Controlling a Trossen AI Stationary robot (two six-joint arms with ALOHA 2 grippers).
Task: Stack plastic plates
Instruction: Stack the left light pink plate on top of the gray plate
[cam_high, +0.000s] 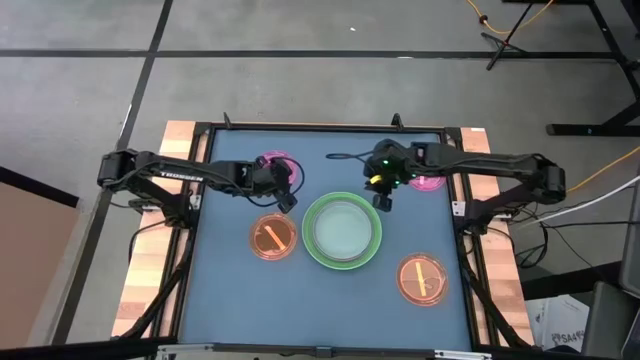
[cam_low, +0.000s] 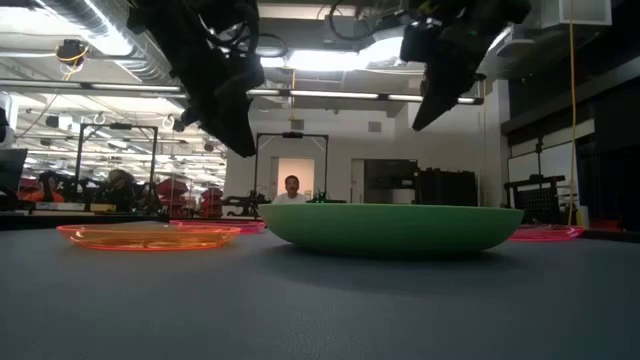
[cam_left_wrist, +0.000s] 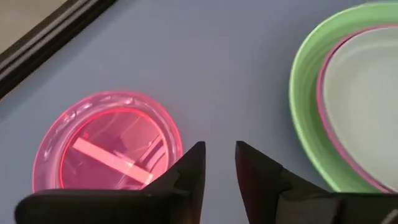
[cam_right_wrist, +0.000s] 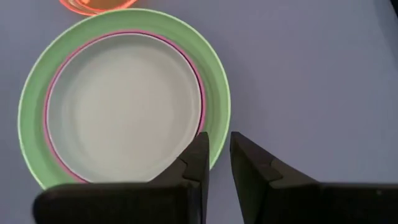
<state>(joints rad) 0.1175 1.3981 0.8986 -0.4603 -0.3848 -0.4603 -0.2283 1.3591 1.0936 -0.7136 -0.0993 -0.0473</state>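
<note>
While the green plate (cam_high: 342, 231) sits mid-table, big and shallow, a magenta plate (cam_right_wrist: 200, 93) shows only as a thin rim inside it, under a pale blue-grey plate (cam_high: 343, 228) nested on top. That's three stacked! Two translucent orange plates lie loose: one (cam_high: 273, 237) just left of the stack, one (cam_high: 423, 279) toward the front right. Two translucent pink plates lie at the back, one (cam_high: 277, 166) beneath the left gripper (cam_high: 285, 190), one (cam_high: 428, 181) by the right arm. The right gripper (cam_high: 381, 198) hangs over the stack's rim. Both pairs of fingers are nearly closed, a narrow gap between them, gripping nothing.
</note>
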